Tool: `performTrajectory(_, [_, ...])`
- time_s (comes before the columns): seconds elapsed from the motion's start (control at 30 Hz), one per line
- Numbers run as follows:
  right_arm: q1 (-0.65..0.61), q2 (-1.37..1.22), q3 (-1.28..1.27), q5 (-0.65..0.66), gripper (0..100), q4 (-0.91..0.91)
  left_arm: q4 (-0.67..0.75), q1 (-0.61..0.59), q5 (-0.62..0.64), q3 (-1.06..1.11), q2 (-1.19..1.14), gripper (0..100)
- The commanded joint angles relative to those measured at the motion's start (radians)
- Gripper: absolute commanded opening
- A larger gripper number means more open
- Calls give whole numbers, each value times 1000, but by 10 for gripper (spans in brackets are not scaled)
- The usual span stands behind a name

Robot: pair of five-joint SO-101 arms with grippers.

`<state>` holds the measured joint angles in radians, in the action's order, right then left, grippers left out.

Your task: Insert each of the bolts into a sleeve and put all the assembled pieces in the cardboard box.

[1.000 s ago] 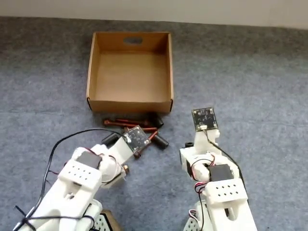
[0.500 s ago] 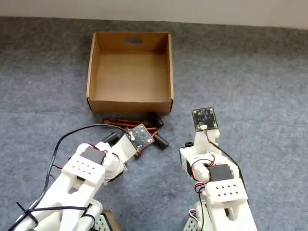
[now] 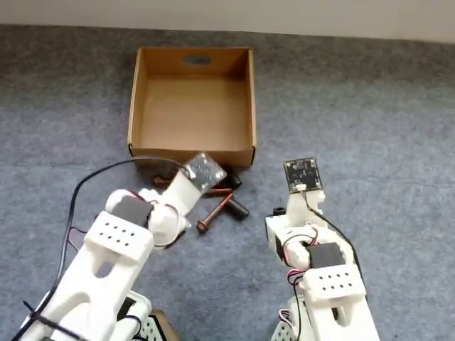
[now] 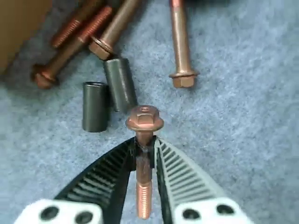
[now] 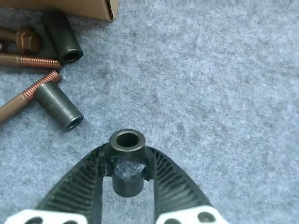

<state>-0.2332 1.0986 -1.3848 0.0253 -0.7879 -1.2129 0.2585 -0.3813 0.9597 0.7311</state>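
My left gripper (image 4: 145, 145) is shut on a copper bolt (image 4: 145, 119), head pointing away from the wrist, held above the grey carpet. Beyond it lie two dark sleeves (image 4: 95, 112) (image 4: 120, 84) and several loose bolts (image 4: 180, 46). My right gripper (image 5: 127, 156) is shut on a dark sleeve (image 5: 127, 140) with its bore facing up. Two more sleeves (image 5: 60, 30) (image 5: 58, 106) and bolts (image 5: 28, 60) lie beside it. The cardboard box (image 3: 192, 153) stands open just behind the pile, with nothing inside it. The left arm's wrist (image 3: 202, 170) hovers over the pile; the right arm (image 3: 306, 213) stands to its right.
Loose bolts and sleeves (image 3: 220, 202) are scattered on the carpet in front of the box's near wall. The box corner (image 5: 70, 7) is close to the far sleeves. Open carpet lies right of the right arm.
The left arm has swung forward and up toward the box with the bolt in its gripper. The right arm has stayed where it was.
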Motion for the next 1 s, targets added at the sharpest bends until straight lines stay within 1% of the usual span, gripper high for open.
performTrajectory(0.0, [-5, 71, 2, -12, 6, 13, -51, 1, 57, -162, 7, 8])
performTrajectory(0.07, [-5, 142, -31, -12, 6, 13, -49, -4, 61, -193, 30, 8])
performTrajectory(0.17, [-5, 272, -88, -12, 6, 13, -49, 4, 64, -193, 143, 7])
performTrajectory(0.27, [-5, 387, -134, -12, 6, 13, -32, -1, 149, -163, 289, 7])
performTrajectory(0.33, [-5, 447, -159, -12, 6, 13, 28, -1, 221, -127, 372, 8])
performTrajectory(0.4, [-8, 490, -176, -14, 6, 13, 117, 2, 269, -73, 433, 8])
performTrajectory(0.47, [-27, 519, -182, -51, 6, 13, 218, 2, 287, -21, 469, 8])
performTrajectory(0.53, [-73, 538, -183, -86, 6, 12, 318, 4, 287, 24, 479, 8])
performTrajectory(0.63, [-147, 547, -183, -89, 6, 15, 436, 4, 290, 47, 479, 8])
performTrajectory(0.7, [-177, 549, -183, -89, 6, 18, 499, 4, 333, 45, 479, 8])
performTrajectory(0.77, [-191, 549, -183, -87, 6, 19, 551, 4, 431, 45, 479, 9])
performTrajectory(0.83, [-191, 549, -183, -87, 6, 21, 591, 7, 499, 45, 479, 9])
performTrajectory(0.9, [-191, 549, -182, -87, 6, 42, 629, 31, 512, 48, 479, 9])
performTrajectory(0.97, [-191, 549, -183, -91, 6, 105, 681, 56, 517, 65, 479, 9])
